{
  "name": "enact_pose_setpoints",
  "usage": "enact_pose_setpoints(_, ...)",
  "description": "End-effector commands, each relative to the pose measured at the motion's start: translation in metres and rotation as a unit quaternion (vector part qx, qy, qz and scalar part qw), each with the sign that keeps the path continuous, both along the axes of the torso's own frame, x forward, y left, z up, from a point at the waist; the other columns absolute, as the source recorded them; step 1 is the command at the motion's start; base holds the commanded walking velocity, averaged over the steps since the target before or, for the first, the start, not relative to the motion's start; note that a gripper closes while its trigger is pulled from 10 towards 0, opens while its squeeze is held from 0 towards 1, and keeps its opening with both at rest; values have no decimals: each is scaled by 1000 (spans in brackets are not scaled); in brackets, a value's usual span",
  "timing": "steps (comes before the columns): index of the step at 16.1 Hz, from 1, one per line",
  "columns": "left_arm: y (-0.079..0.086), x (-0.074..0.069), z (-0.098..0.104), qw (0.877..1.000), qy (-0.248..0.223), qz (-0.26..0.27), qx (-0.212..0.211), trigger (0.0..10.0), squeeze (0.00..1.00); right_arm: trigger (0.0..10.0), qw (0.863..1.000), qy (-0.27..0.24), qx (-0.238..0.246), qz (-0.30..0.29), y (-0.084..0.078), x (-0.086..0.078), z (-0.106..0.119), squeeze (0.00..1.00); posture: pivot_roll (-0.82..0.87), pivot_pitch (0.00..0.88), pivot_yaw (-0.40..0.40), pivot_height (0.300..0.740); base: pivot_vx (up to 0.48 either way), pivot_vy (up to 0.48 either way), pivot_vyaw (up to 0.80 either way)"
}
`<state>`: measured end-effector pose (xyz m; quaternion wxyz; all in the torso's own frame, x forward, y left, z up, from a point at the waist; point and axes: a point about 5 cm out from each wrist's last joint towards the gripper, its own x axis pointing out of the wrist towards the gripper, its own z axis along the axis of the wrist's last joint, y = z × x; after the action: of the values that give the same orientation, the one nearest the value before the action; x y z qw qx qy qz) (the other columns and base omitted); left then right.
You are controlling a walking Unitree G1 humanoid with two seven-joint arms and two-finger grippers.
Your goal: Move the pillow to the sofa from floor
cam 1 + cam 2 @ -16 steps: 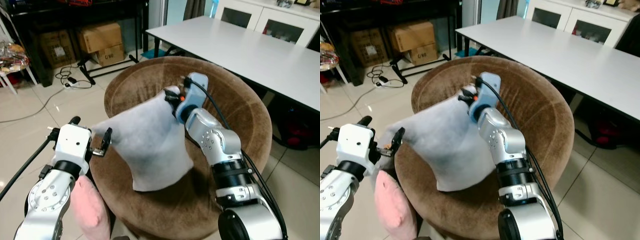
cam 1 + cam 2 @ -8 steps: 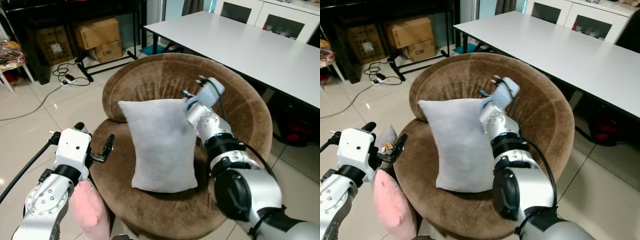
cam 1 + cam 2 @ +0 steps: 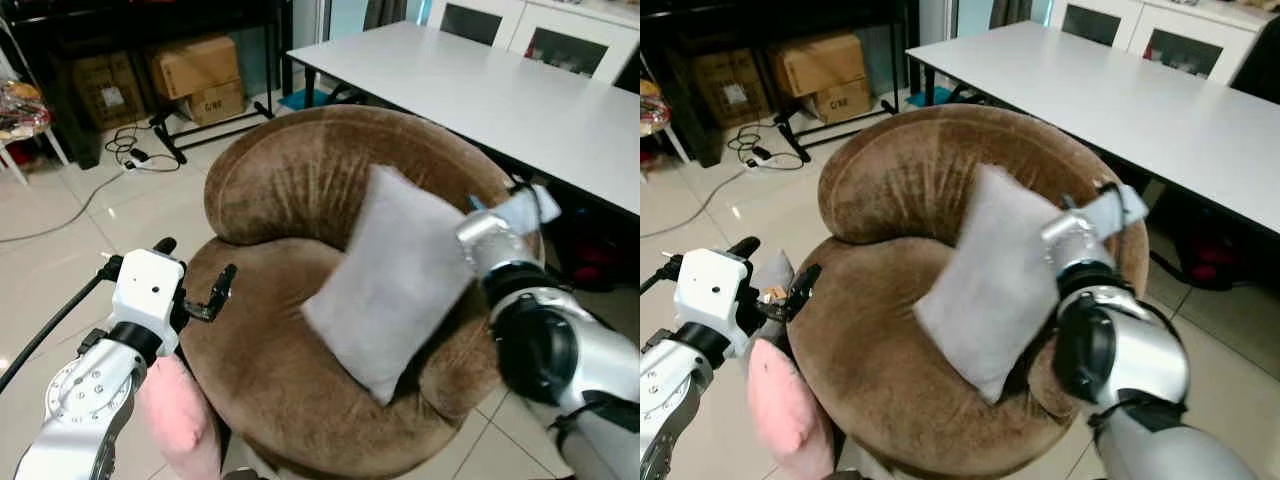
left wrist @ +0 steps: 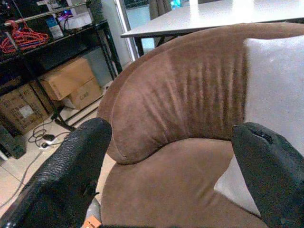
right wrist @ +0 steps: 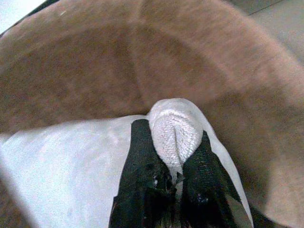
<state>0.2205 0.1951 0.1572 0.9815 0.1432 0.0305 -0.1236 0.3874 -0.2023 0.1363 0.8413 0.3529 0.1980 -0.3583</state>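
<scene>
A grey pillow [image 3: 400, 275] leans tilted against the right side of the round brown sofa chair [image 3: 290, 180], its lower corner on the seat. My right gripper [image 5: 171, 156] is shut on the pillow's [image 5: 71, 175] upper corner, which bulges between the two black fingers [image 5: 142, 152]. The right arm [image 3: 500, 235] reaches over the chair's right rim. My left gripper [image 3: 222, 290] stands open at the chair's left edge, apart from the pillow, with nothing between its fingers [image 4: 71, 166].
A pink cushion [image 3: 180, 420] lies on the floor under my left arm. A white table [image 3: 480, 85] stands behind and to the right of the chair. Cardboard boxes [image 3: 195, 70] and cables [image 3: 140, 160] sit at the back left on the tiled floor.
The right arm has swung the pillow from the middle of the seat to the chair's right side, tilting it. The left gripper has stayed by the left edge.
</scene>
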Motion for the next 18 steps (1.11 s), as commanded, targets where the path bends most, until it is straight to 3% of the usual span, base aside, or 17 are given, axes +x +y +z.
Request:
enact_pose_setpoints(1, -3, 1, 3, 1000, 0, -16, -1, 10000, 0, 10000, 999, -9, -20, -25, -12, 2, 12, 0, 126, 0, -37, 740, 0, 0, 0)
enact_pose_setpoints(3, -6, 2, 3, 999, 6, -36, -1, 10000, 0, 10000, 1000, 0, -15, -27, -10, -2, 0, 0, 123, 0, -35, 740, 0, 0, 0)
enact_pose_setpoints(4, -7, 2, 3, 999, 8, -40, -1, 10000, 0, 10000, 1000, -6, -4, -28, -9, -3, -2, 686, 123, 0, -35, 740, 0, 0, 0)
enact_pose_setpoints(5, -11, 1, 2, 997, 21, -66, -16, 10000, 0, 10000, 999, -23, 13, -22, -8, -5, -10, 1000, 123, 0, -35, 740, 0, 0, 0)
enact_pose_setpoints(7, -13, -1, 2, 995, 34, -86, -33, 10000, 0, 10000, 999, -29, 5, -17, -10, -7, -13, 1000, 124, 0, -33, 740, 0, 0, 0)
enact_pose_setpoints(9, -14, -8, 0, 989, 68, -118, -65, 10000, 0, 10000, 998, -68, -9, -12, -21, -5, -6, 1000, 121, 0, -30, 740, 0, 0, 0)
enact_pose_setpoints(13, -10, -18, -12, 970, 140, -139, -141, 10000, 0, 10000, 987, -124, -97, -17, -35, -1, 24, 1000, 109, 0, -28, 740, 0, 0, 0)
enact_pose_setpoints(14, -3, -18, -19, 972, 157, -122, -122, 10000, 0, 10000, 984, -133, -117, 0, -35, 0, 30, 498, 104, 0, -28, 740, 0, 0, 0)
enact_pose_setpoints(15, 5, -19, -27, 976, 171, -104, -90, 10000, 0, 10000, 978, -145, -140, 61, -29, 1, 33, 0, 102, 0, -28, 740, 0, 0, 0)
enact_pose_setpoints(16, 10, -19, -30, 977, 177, -96, -77, 10000, 0, 10000, 970, -163, -149, 97, -23, 1, 33, 0, 94, 0, -29, 740, 0, 0, 0)
enact_pose_setpoints(18, 25, -9, -24, 993, 112, -29, -20, 10000, 0, 10000, 925, -179, -220, 254, 17, -26, 19, 0, 52, 0, -30, 740, 0, 0, 0)
